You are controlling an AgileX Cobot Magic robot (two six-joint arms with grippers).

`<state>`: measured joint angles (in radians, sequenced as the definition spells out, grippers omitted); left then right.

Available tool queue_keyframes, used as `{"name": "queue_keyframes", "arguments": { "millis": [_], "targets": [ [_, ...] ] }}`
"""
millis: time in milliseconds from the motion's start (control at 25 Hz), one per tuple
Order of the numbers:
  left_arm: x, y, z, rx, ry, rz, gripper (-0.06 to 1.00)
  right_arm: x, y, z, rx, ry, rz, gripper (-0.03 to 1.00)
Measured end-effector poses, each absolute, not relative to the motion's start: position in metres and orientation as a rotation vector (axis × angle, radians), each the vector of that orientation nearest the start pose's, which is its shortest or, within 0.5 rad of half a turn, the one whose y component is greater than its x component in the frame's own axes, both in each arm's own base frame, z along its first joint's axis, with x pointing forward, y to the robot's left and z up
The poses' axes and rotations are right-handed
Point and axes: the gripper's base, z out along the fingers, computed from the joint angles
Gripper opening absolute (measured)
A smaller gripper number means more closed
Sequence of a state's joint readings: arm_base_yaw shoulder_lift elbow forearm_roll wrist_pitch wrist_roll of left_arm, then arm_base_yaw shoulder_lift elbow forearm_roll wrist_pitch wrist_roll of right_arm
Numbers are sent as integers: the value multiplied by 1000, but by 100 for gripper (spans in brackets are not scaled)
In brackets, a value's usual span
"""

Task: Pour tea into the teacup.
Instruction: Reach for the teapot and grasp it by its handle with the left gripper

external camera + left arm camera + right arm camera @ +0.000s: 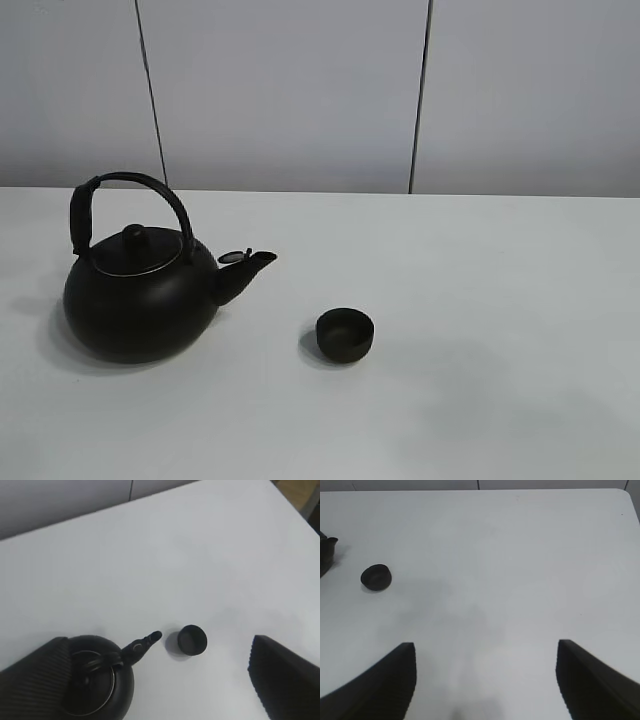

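**Table** [500, 300]: White and flat. It carries both task items toward the left half of the high view.

**Kettle** [140, 300]: Stands upright on its base with the lid seated. The arched handle [130, 180] is raised over the lid, free for a grasp from above. The spout [245, 272] points toward the cup, so tilting along that line should send the stream the right way.

**Left gripper** [156, 647]: Held above the kettle. Its fingers [285, 680] are spread wide and nothing is clamped between them. One finger overlaps the kettle body in its own view, but contact cannot be confirmed. Judgement: the wide spread suits closing on the handle, and no lift has begun.

**Right gripper** [485, 647]: Jaws are apart over bare table and hold nothing. It is well apart from both items, probably to stay out of the pouring path.

**Teacup** [345, 333]: Sits mouth up on the table, just beyond the spout tip. It touches neither the kettle nor a gripper. The interior is too dark to tell whether it holds any liquid. Judgement: pouring is not yet done.
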<state>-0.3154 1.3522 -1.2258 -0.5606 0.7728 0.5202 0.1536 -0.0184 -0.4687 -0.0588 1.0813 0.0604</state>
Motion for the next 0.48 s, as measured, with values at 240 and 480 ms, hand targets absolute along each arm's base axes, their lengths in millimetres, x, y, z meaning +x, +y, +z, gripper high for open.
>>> {"name": "queue_keyframes", "arguments": {
  "millis": [240,480],
  "targets": [
    [230,-105,379,598,2012,-469,69,-4,-5,267,-94,2075,60,54],
    [204,-79,336,415,1879,-317,69,-4,-5,267,-93,2075,61,54]
  ]
}}
